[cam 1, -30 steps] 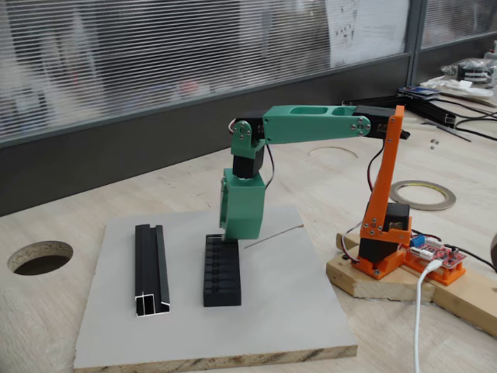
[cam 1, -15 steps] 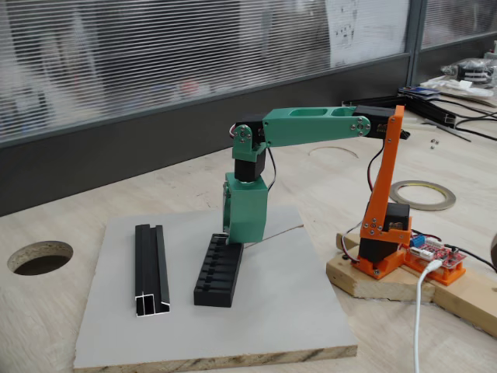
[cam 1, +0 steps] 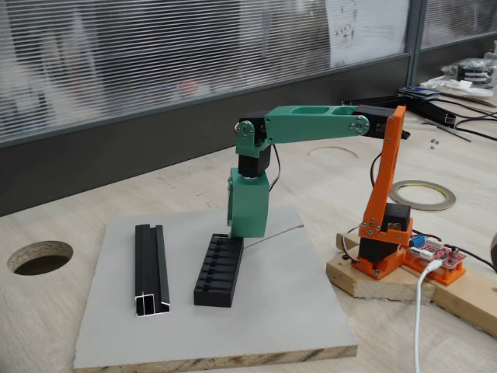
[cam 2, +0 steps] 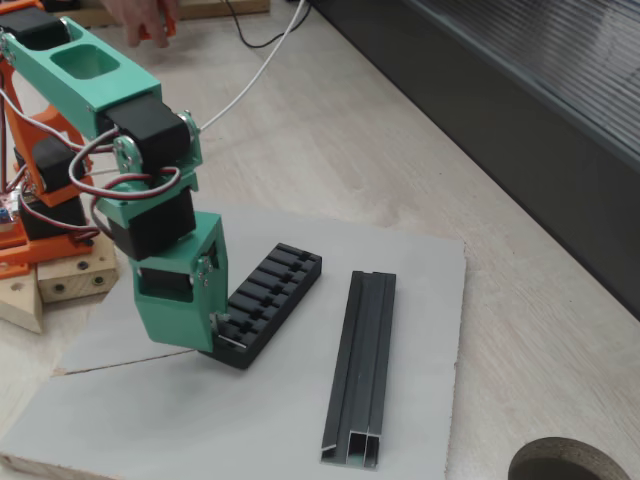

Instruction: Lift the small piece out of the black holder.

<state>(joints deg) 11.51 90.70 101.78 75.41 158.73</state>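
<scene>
Lying nearest: black channel rail [cam 2: 363,365] on grey board [cam 2: 420,300]. Beside it, black holder [cam 2: 270,300], slots up, angled. Tool [cam 2: 220,335] pointed down at holder's end; small piece [cam 2: 232,341] seen as pale sliver there. Jaw state: cannot tell. Tape roll [cam 1: 423,194] on tabletop [cam 1: 46,311] beyond.

Matte black holder [cam 1: 218,272], green gripper [cam 2: 215,335]

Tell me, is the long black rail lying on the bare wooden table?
No. The long black rail lies on the grey board, beside the slotted black holder.
</scene>
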